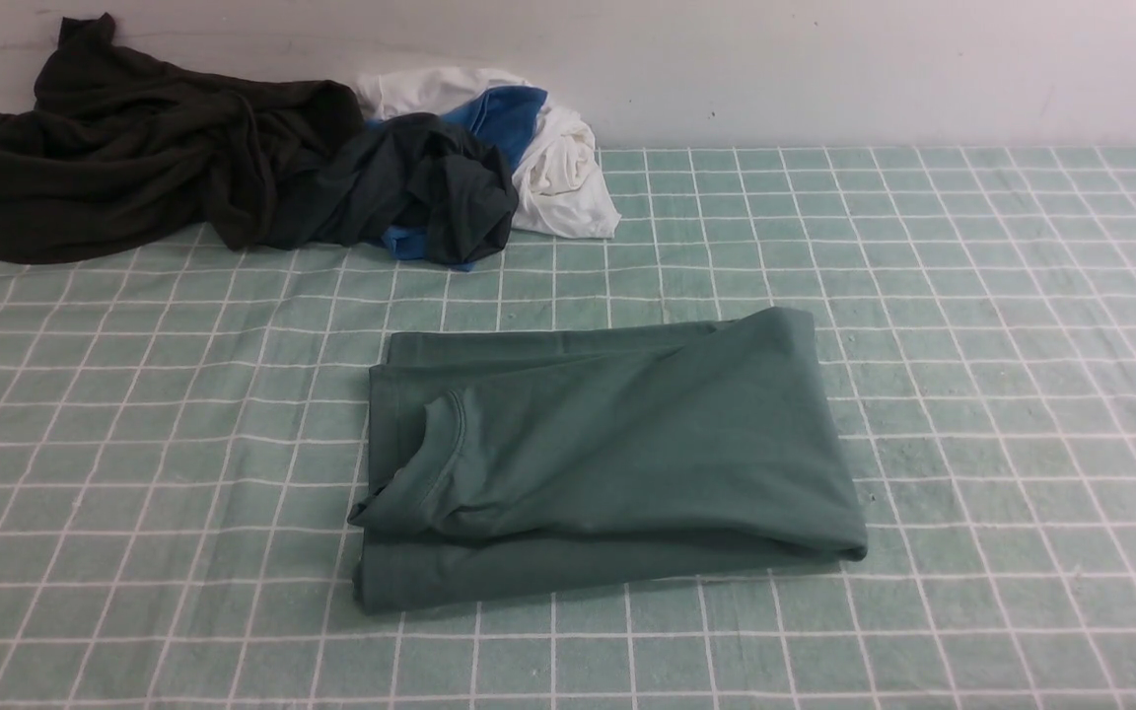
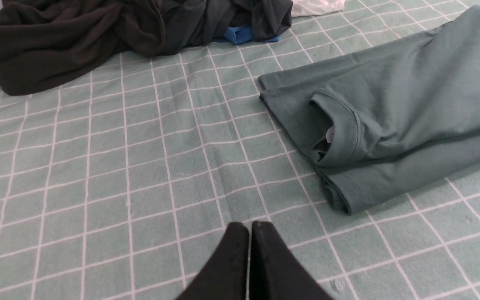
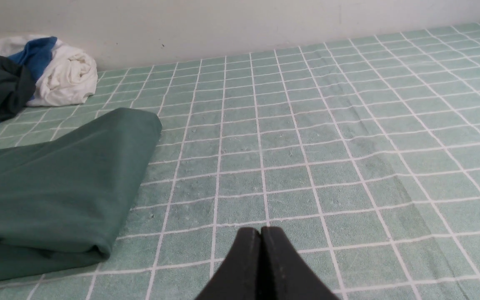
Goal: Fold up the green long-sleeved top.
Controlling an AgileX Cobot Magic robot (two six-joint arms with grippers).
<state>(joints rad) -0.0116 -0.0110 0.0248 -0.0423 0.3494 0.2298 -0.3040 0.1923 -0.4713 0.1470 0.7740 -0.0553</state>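
The green long-sleeved top [image 1: 617, 454] lies folded into a flat rectangle in the middle of the checked cloth, its ribbed neck turned to the left. In the left wrist view the top [image 2: 398, 108] shows its collar and a small white label. The right wrist view catches the top's [image 3: 56, 187] folded right edge. My left gripper [image 2: 250, 225] is shut and empty, hovering over bare cloth apart from the top's collar side. My right gripper [image 3: 261, 230] is shut and empty too, over cloth off the top's right side. Neither arm shows in the front view.
A heap of clothes sits at the back left against the wall: a blackish garment [image 1: 134, 158], a dark green one [image 1: 430, 187], a blue piece [image 1: 504, 113] and a white one [image 1: 558, 168]. The green checked cloth [image 1: 972, 296] covers the table.
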